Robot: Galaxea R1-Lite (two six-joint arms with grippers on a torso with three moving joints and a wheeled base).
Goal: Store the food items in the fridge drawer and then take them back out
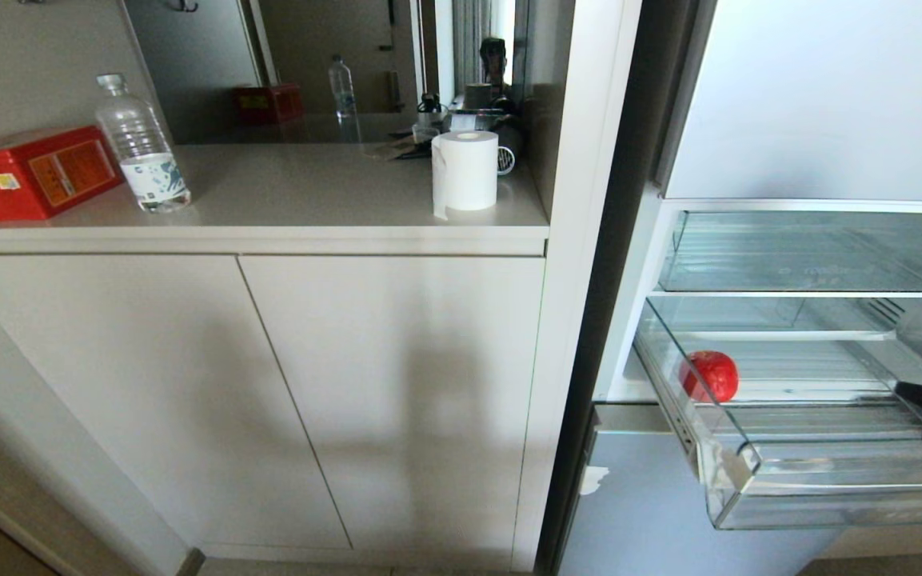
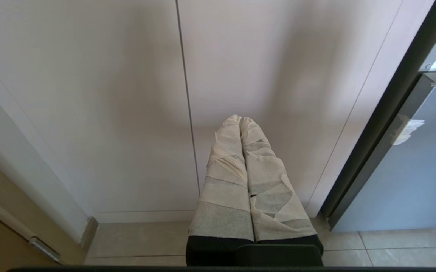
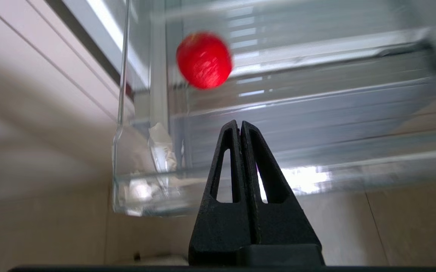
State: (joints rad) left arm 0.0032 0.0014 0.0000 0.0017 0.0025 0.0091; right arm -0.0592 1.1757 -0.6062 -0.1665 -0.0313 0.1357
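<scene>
STEP: take-out, judged | ITEM: red fruit (image 1: 710,375) lying in fridge drawer (image 1: 828,500), near its left wall toward the back | MY right pincer (image 3: 240,126): clenched, empty, outside the front lip | MY left pincer (image 2: 241,122): clenched, parked by cabinet | NEXT: release, reach over lip, grasp fruit.

The fridge drawer (image 1: 828,472) stands pulled out with its top open, so a gripper could come down from above. The red fruit (image 1: 709,375) sits far left; the ribbed floor to its right lies bare. The upper bin (image 1: 812,252) overhangs the far part.
</scene>
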